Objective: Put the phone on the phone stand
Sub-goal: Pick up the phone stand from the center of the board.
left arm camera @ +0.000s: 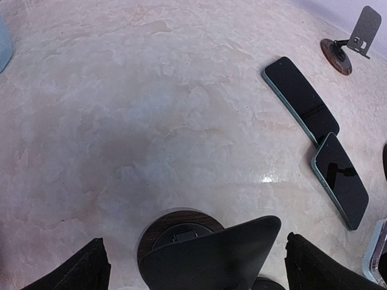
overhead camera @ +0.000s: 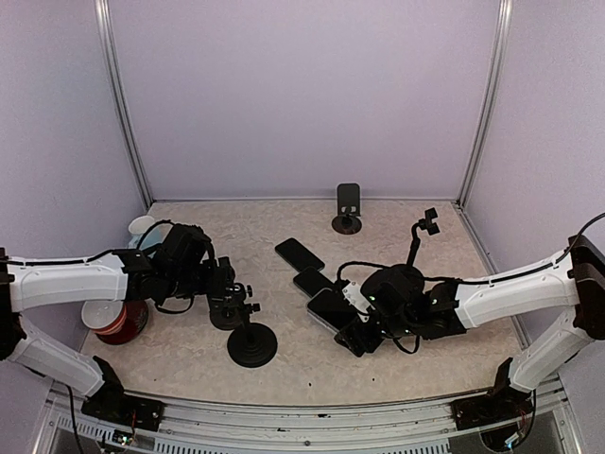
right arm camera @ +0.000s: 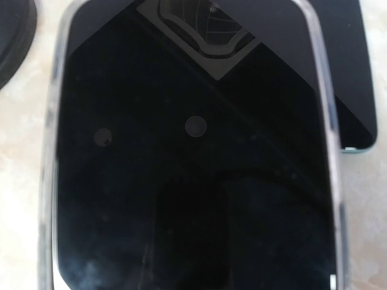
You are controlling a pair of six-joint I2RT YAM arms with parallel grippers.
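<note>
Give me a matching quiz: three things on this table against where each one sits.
Things:
1. red cup with a white inside
2. grey flat-plate phone stand on a round base
3. black phone in a clear case

Places:
A. far back, centre
B. filling the right wrist view
C. near-left side

Pairs: 1-C, 2-A, 3-B
</note>
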